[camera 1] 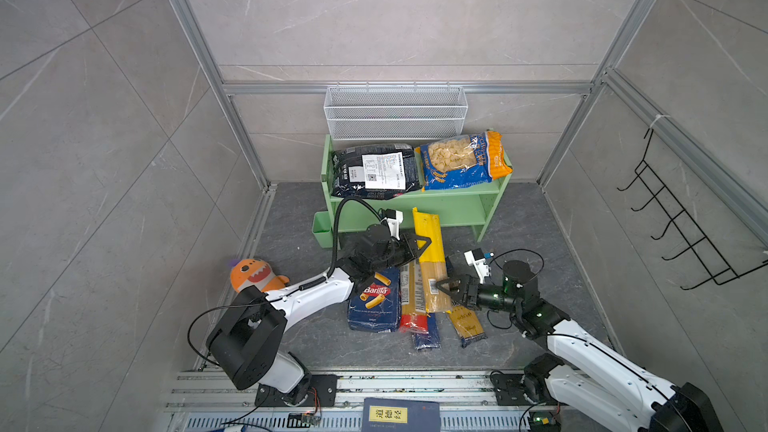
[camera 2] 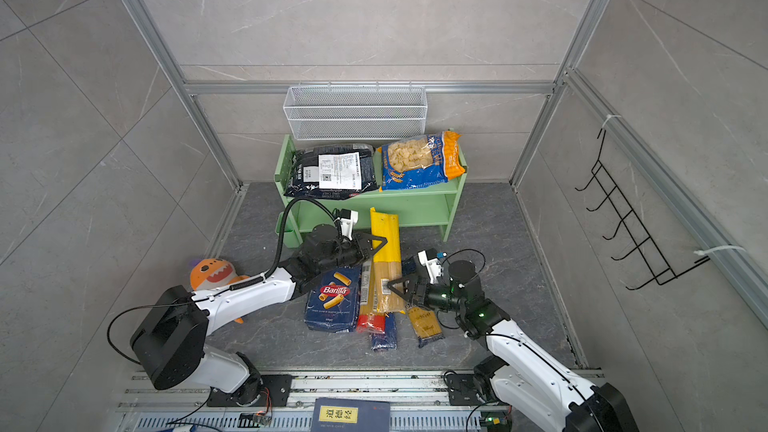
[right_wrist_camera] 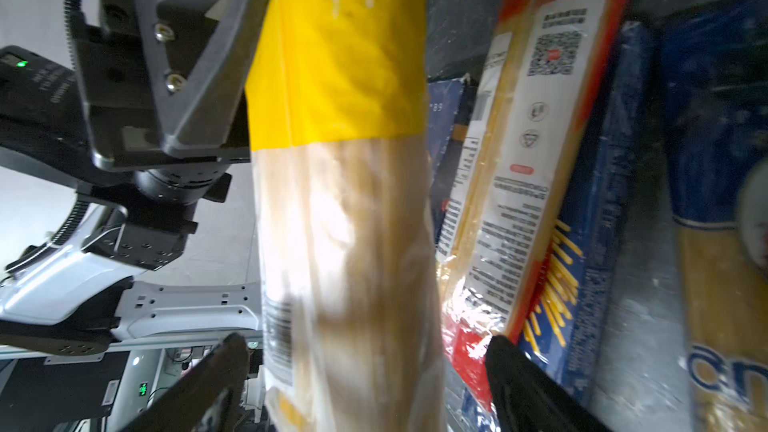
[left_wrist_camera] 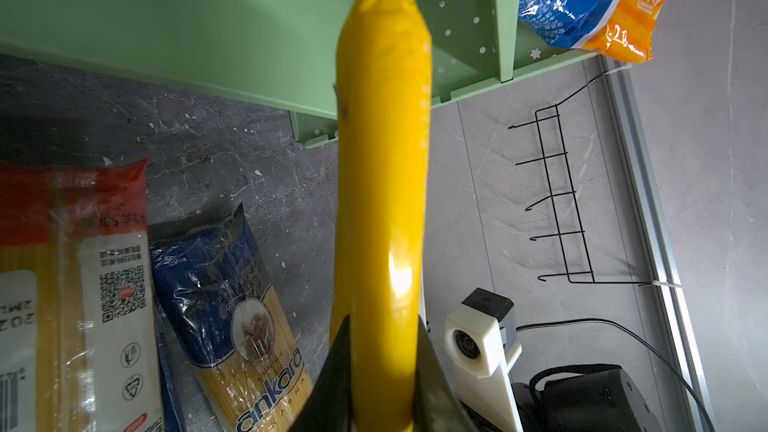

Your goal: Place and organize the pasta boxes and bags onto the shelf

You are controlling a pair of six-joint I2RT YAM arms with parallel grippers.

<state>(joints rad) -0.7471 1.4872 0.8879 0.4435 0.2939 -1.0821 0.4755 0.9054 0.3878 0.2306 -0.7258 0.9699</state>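
Left gripper (camera 1: 419, 242) is clamping tight on the long slim yellow-and-clear plastic spaghetti pack (camera 1: 430, 259), gripping its yellow part. In the left wrist view both fingers (left_wrist_camera: 332, 384) are pressing the pack's sides. The pack is being held over the other packs on the dark grey stone-look floor (camera 1: 519, 218). Its yellow end is pointing at the front of the light green two-tier shelf (camera 1: 453, 206), near the lower tier; contact there cannot be told.

Right gripper (right_wrist_camera: 365, 351) is standing wide open, jaws straddling the pack's clear end, not closing on it.

Large black plastic bag with white label (camera 1: 376, 170) and blue-orange plastic bag of shell pasta (camera 1: 457, 162) are lying side by side on the shelf's top tier.

Lying on the floor:
- wide dark blue cardboard Barilla box (camera 1: 374, 303)
- red-ended clear spaghetti pack (camera 1: 411, 305)
- long narrow dark blue box (camera 1: 427, 338), partly under the red-ended pack
- blue-topped clear spaghetti pack (camera 1: 469, 326)
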